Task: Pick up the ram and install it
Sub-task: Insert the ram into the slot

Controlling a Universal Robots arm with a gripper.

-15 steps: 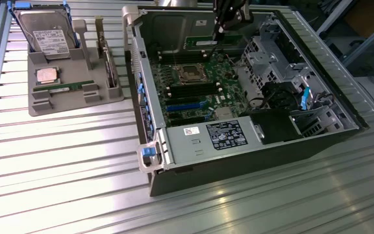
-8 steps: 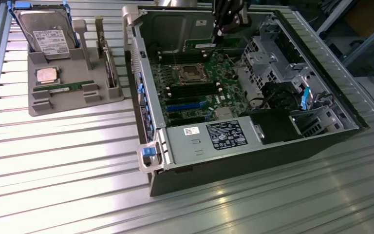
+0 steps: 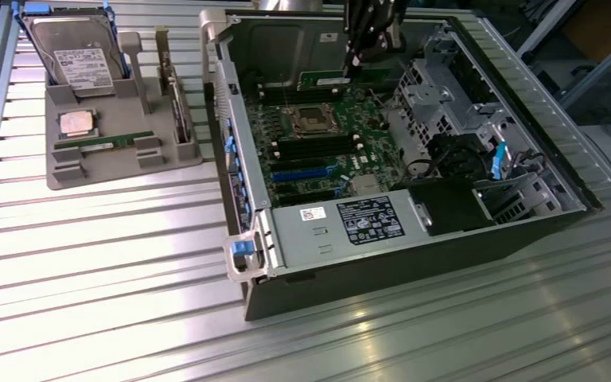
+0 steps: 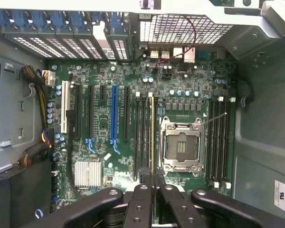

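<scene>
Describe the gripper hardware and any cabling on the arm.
The gripper is matte black: two slim parallel fingers at the centre, flanked by curved outer linkage bars with round silver pivot screws. In the exterior view, black cables run down alongside it. No markings are legible.

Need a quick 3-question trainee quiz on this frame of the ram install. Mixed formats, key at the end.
1. True or false: the pincer is closed on a ram held edge-on over the motherboard.
2. Where does the second ram stick lie? A) in the grey tray beside the case; B) in a motherboard slot; C) on top of the power supply.
3. Fill in: the processor socket on the motherboard is ____ (empty or filled).

Key: 1 true; 2 A; 3 empty.
</scene>
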